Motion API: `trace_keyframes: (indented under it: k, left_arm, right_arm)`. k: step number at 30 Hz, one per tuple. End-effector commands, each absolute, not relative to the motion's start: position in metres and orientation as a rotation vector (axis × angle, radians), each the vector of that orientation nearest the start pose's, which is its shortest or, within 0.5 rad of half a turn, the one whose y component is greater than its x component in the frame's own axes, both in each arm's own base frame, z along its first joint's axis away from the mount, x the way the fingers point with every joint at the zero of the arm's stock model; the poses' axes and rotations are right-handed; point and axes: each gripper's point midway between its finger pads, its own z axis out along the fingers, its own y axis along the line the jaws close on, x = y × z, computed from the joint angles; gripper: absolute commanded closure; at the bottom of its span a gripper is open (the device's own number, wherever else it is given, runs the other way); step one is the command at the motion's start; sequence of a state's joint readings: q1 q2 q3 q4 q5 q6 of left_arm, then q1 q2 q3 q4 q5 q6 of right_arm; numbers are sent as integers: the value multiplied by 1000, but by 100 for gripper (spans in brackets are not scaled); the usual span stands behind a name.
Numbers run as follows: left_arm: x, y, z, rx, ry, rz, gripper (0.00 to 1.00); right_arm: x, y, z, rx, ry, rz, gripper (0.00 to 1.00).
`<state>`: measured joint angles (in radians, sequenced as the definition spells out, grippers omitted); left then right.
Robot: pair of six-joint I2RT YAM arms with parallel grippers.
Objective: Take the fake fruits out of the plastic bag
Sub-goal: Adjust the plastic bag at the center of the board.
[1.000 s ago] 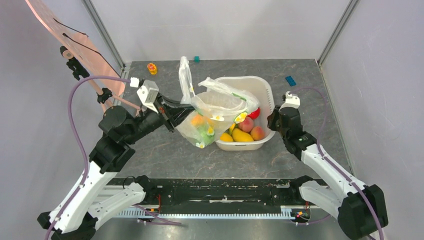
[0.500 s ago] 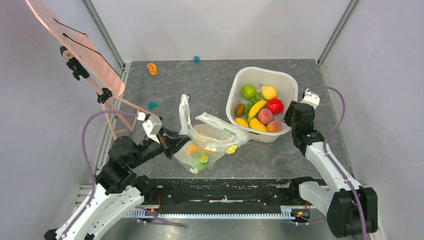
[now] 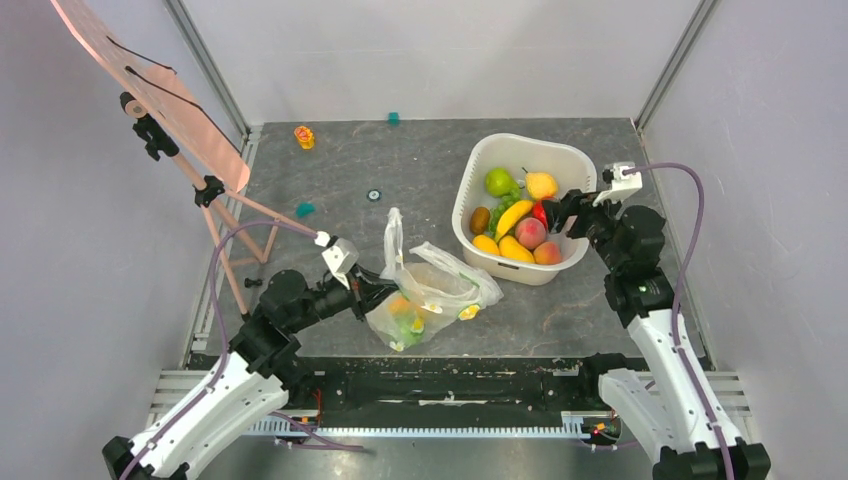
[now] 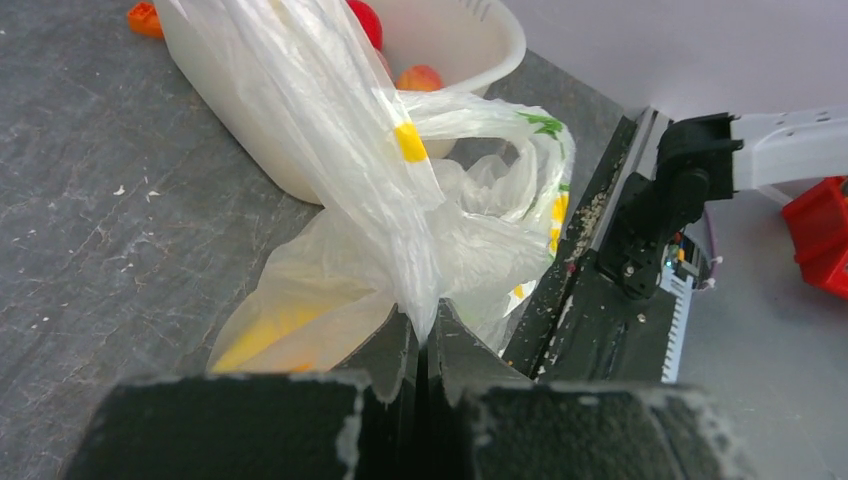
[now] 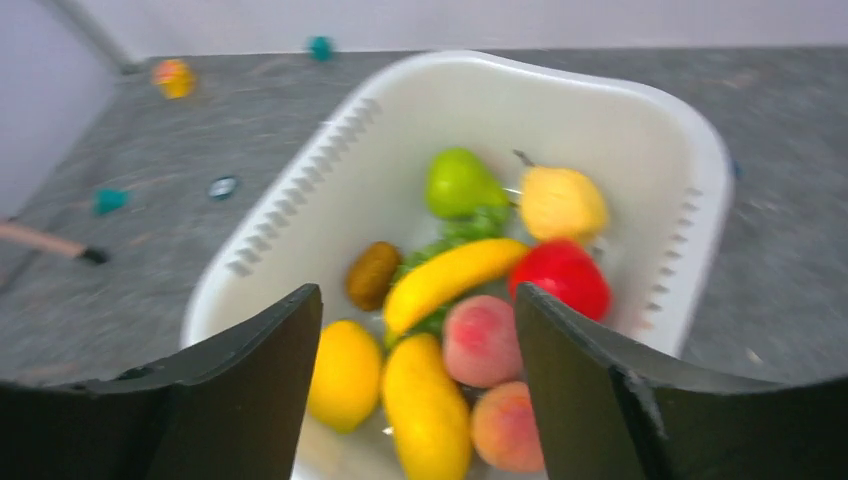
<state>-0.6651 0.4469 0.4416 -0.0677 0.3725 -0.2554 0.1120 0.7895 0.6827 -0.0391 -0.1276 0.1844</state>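
The plastic bag (image 3: 432, 292) hangs over the table near the front edge, left of the basin. My left gripper (image 3: 374, 296) is shut on a bunched fold of the plastic bag (image 4: 400, 200); its jaws (image 4: 425, 325) pinch the film. An orange-yellow fruit (image 3: 399, 305) and a green one (image 3: 408, 326) show through the film. My right gripper (image 3: 560, 207) hangs open and empty over the basin's right side. Between its fingers (image 5: 415, 295) I see fake fruits in the basin: a banana (image 5: 455, 280), a red fruit (image 5: 560, 278) and peaches (image 5: 480, 340).
The white basin (image 3: 524, 143) stands at the right middle, holding several fruits. A pink board on a wooden stand (image 3: 150, 100) leans at the left. Small toys lie at the back: an orange one (image 3: 304, 136), teal blocks (image 3: 393, 118) (image 3: 305, 209), a small ring (image 3: 374, 195).
My left gripper has dragged the bag off the basin, toward the near edge. The basin has shifted right. My right gripper has opened wide and now points over the basin.
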Motion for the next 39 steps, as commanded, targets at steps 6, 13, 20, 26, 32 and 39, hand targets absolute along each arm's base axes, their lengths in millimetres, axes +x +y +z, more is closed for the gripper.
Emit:
trace_keyframes:
  k: [6, 13, 20, 26, 32, 39]
  left_arm:
    - [175, -237, 237, 794, 1341, -901, 98]
    - [170, -251, 204, 847, 1387, -893, 98]
    - [161, -252, 196, 864, 1379, -895, 98]
    - [158, -250, 191, 869, 1387, -892, 97]
    - [156, -252, 185, 893, 1391, -894, 97]
    - [156, -250, 184, 889, 1388, -889, 95]
  right_arm:
    - [233, 163, 322, -504, 1547, 839, 58]
    - [197, 215, 300, -610, 1605, 944, 79]
    - [168, 274, 266, -737, 1701, 934, 88]
    - [150, 297, 239, -789, 1779, 935, 99]
    - [161, 290, 207, -723, 1878, 819, 100]
    - [159, 302, 174, -781, 1968, 805, 100]
